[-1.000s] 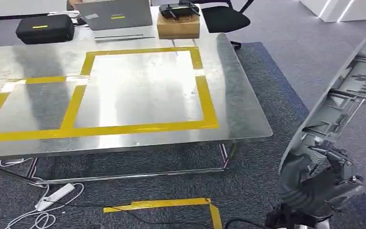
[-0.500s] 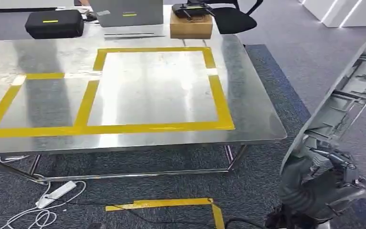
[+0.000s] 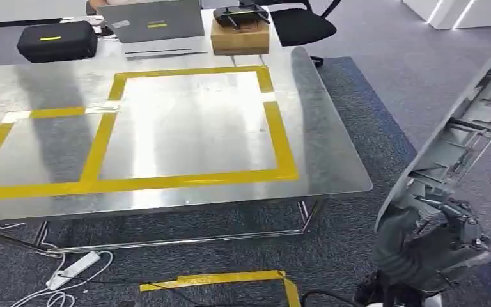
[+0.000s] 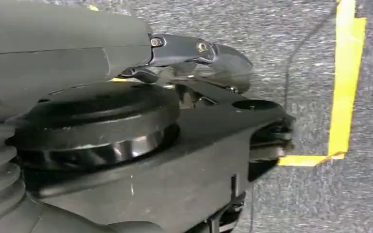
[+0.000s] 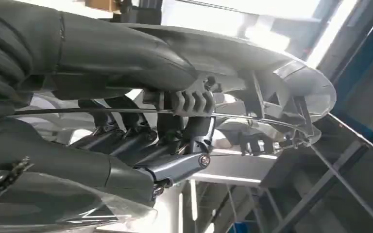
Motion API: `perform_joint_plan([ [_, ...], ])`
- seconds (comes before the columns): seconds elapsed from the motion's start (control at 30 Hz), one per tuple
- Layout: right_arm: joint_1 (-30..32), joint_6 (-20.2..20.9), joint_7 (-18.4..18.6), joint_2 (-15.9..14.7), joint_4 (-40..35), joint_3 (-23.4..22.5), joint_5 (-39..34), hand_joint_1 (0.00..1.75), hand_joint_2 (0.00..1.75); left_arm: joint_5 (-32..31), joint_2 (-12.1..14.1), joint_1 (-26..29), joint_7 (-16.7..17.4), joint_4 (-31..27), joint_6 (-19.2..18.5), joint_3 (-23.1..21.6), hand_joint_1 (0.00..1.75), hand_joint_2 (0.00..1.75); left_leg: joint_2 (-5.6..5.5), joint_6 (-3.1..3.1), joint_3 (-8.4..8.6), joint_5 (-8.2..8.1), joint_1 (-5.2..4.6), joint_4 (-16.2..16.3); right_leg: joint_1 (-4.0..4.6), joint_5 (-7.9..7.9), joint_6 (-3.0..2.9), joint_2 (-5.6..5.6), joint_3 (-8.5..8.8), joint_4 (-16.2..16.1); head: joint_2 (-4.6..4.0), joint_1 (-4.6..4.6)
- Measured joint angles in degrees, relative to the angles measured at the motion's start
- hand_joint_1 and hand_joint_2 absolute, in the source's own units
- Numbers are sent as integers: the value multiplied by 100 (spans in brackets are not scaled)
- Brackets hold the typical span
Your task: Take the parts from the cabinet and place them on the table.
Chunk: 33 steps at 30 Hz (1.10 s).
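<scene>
A long grey plastic part (image 3: 470, 121) with ribs on its inner side stands tilted at the right of the head view, off the table. My right hand (image 3: 431, 246) grips its lower end, fingers wrapped around the ribbed edge. Up close, the right wrist view shows the hand (image 5: 141, 141) clamped on the part (image 5: 272, 73). The steel table (image 3: 332, 160), marked with yellow tape rectangles, lies ahead and to the left of the part. My left hand (image 4: 77, 53) hangs over the carpet with its thumb straight and nothing in it.
A black case (image 3: 56, 39), a laptop (image 3: 156, 25) and a wooden box (image 3: 240, 36) sit past the table's far edge, with an office chair (image 3: 300, 22) behind. A power strip (image 3: 73, 267) with cables and a yellow tape corner (image 3: 230, 279) lie on the carpet in front.
The whole picture swayed right and then back left, so the camera moved. My right hand keeps its grip on the grey part, at about the same tilt.
</scene>
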Motion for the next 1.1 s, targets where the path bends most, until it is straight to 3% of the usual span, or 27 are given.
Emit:
perform_joint_plan([
  [0.03, -3, 0, 0, 0, 0, 0, 2, 175, 175, 0, -2, 0, 0, 0, 0, 0, 0, 175, -1, 39, 190, 331, -5, -531, 0, -63, 28, -1, 84, -1, 0, 0],
  [0.1, -13, 0, -2, 0, 2, -7, 13, 175, 175, -2, -7, 4, 4, 0, 18, 2, 0, 175, -4, 130, 325, 274, -44, -763, 30, -144, 82, 11, 32, 20, 0, 13],
  [0.17, -21, 0, 2, 2, 0, -7, 15, 175, 175, -2, -4, -1, 7, 0, 26, 2, 0, 175, -5, 173, 302, 193, -67, -784, 17, -146, 122, -5, 37, -19, 0, 26],
  [0.23, -19, 0, 4, 2, -4, -7, 15, 175, 175, -4, -15, 7, 7, 0, 37, 4, 0, 175, -7, 244, 366, 215, -2, -903, 9, -226, 186, -15, 48, -40, 0, 22],
  [0.27, -29, 0, 4, 2, -7, -7, 15, 175, 175, -4, -13, -4, 7, 0, 53, 7, 0, 175, -6, 263, 393, 208, -5, -926, 22, -316, 210, -23, -4, 112, 0, 33],
  [0.3, -47, 0, -2, 2, -7, -7, 18, 175, 175, -7, -15, -16, 7, 0, 72, 7, 0, 175, -3, 298, 393, 194, -3, -926, 22, -497, 220, -16, -201, 470, 0, 50],
  [0.37, -44, 0, -15, 2, -7, -11, 24, 175, 175, -11, -20, -29, 7, 0, 85, 7, 0, 175, -2, 328, 400, 169, -4, -925, 17, -828, 251, -16, -759, 1415, 0, 48],
  [0.4, -43, 0, -17, 0, -7, -18, 24, 175, 175, -11, -15, -29, 7, 0, 90, 7, 0, 175, -2, 335, 406, 157, -4, -923, 15, -844, 267, -17, -993, 1722, 0, 46],
  [0.43, -39, 0, -15, 2, -7, -22, 24, 175, 175, -11, -15, -26, 7, 0, 101, 9, 0, 175, -4, 327, 424, 144, -3, -922, 5, -701, 275, -19, -1064, 1711, 0, 50],
  [0.47, -38, 0, -15, 2, -7, -26, 26, 175, 175, -13, -15, -23, 7, 0, 101, 11, 0, 175, -10, 318, 451, 123, 2, -922, -10, -430, 281, -21, -1009, 1456, 0, 46],
  [0.53, -43, 0, -17, 2, -7, -26, 35, 175, 175, -15, -20, -26, 7, 0, 103, 13, 0, 175, -28, 262, 521, 77, 15, -913, -39, 171, 293, -31, -664, 546, 0, 48],
  [0.6, -54, 0, -17, 2, -4, -26, 39, 175, 175, -15, -11, -34, 7, 0, 103, 13, 0, 175, -43, 192, 510, 34, -33, -847, -24, 191, 280, -20, -478, 142, 0, 66],
  [0.63, -51, 0, -15, 2, -4, -28, 44, 175, 175, -15, -11, -35, 2, 0, 109, 13, 0, 175, -38, 162, 497, 54, -33, -864, -23, 188, 211, -13, -477, 183, 0, 39],
  [0.7, -36, 0, 11, 2, -4, -37, 48, 175, 175, -15, -9, -30, 0, 0, 116, 15, 0, 175, -31, 130, 506, 73, -20, -875, -2, 198, 152, 0, -487, 188, 0, 39],
  [0.77, -46, 0, 68, 2, -4, -37, 66, 175, 175, -15, -11, -34, -7, 0, 116, 15, 0, 175, -23, 61, 462, -72, -14, -747, -48, 227, 76, -18, -457, 157, 0, 28],
  [0.8, -54, 0, 105, 2, -4, -37, 101, 175, 175, -22, -11, -35, -11, 0, 116, 15, 0, 175, -20, 32, 344, -271, -8, -445, -48, 222, 39, -23, -451, 157, 0, -15],
  [0.87, -69, 0, 263, 0, 9, -55, 210, 175, 175, -42, -7, -33, -17, 0, 107, 15, 0, 175, -19, 5, -28, -650, 7, 391, -32, 215, 17, -29, -448, 157, 0, -4],
  [0.9, -98, 0, 390, -7, 26, -68, 282, 175, 175, -57, -4, -29, -20, 0, 96, 15, 0, 175, -19, 5, -172, -736, 7, 713, -28, 210, 9, -27, -446, 158, 0, -4],
  [0.93, -154, 0, 556, -39, 50, -92, 347, 175, 175, -79, -2, -25, -24, 0, 81, 15, 0, 175, -19, 16, -199, -678, 7, 777, -23, 210, 9, -23, -440, 158, 0, -2],
  [0.97, -267, 0, 770, -127, 99, -114, 383, 175, 175, -98, 0, -25, -33, 0, 61, 15, 0, 175, -19, 41, -112, -486, 5, 592, -16, 210, 9, -13, -432, 158, 0, -9],
  [1.03, -606, 9, 1294, -451, 294, -175, 422, 175, 175, -155, 7, -36, -70, 0, 18, 15, 0, 175, -20, 124, 287, 4, -12, -242, -7, 209, 10, 10, -408, 158, 0, -4],
  [1.07, -820, 73, 1548, -637, 421, -199, 433, 175, 175, -185, 22, -44, -79, 0, -11, 15, 0, 175, -17, 183, 482, 134, -34, -677, -11, 209, 12, 15, -406, 158, 0, 0],
  [1.1, -1043, 176, 1745, -803, 565, -216, 429, 175, 175, -212, 28, -59, -85, 0, -35, 13, 0, 175, -10, 199, 521, 65, -51, -772, 31, 209, 47, 23, -430, 171, 0, 0],
])
